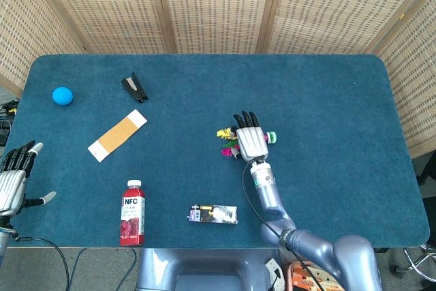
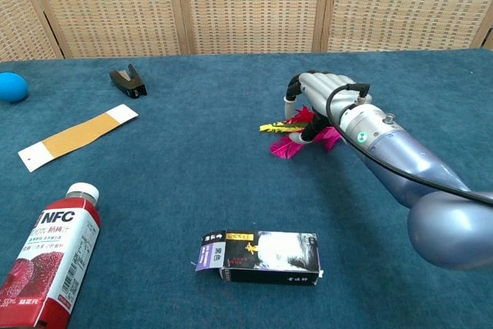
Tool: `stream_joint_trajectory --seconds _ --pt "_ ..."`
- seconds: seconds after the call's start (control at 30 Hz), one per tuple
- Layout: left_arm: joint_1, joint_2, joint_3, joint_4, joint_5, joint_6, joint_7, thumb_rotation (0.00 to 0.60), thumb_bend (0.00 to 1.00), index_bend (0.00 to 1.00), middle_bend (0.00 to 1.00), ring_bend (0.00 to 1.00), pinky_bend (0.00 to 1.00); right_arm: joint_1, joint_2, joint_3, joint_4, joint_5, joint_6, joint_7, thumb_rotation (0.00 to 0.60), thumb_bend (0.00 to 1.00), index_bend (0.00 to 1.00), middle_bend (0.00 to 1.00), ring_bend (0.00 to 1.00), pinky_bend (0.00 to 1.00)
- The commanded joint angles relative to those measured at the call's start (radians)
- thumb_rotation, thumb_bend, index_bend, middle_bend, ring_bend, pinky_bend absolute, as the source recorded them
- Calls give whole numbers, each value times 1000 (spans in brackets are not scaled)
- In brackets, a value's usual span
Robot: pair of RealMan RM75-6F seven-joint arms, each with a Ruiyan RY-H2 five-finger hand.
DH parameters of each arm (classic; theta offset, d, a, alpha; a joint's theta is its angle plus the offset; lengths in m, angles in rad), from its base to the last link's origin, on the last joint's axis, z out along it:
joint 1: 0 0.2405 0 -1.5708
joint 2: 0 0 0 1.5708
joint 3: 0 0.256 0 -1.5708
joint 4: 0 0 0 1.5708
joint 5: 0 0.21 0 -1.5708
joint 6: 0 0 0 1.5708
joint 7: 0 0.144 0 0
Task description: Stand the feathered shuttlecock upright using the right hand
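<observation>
Chest view first: we are passing the lying carton (image 2: 258, 256) at lower centre and reaching the right hand (image 2: 327, 96), centre right, arching over the shuttlecock (image 2: 296, 133). It is lying flat, feathers fanning picture-left, long axis running left-right under the fingers, which are curling down around it; we cannot tell whether they are gripping yet. The left hand (image 1: 13, 180) is idling spread-fingered at the head view's lower left, holding nothing. No containers are holding anything.

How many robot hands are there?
2. The left hand sits at the table's near left edge, holding nothing. The right hand is mid-table, arched over the shuttlecock. It shows in both views, so count it once.
</observation>
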Motion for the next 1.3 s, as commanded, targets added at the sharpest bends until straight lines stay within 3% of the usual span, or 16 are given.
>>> stream_joint_trajectory --seconds 0.03,0.33,1.3 --pt "0 0 1 0 1 0 -1 600 0 0 0 0 0 8 -8 -1 26 -5 -3 13 600 269 503 158 0 0" --pt "1 1 4 -6 11 9 2 600 0 0 0 0 0 13 -15 -3 60 -14 6 49 600 314 563 213 0 0" --pt "2 7 9 -14 23 16 -5 600 0 0 0 0 0 31 -42 5 87 -13 11 76 600 402 597 223 0 0"
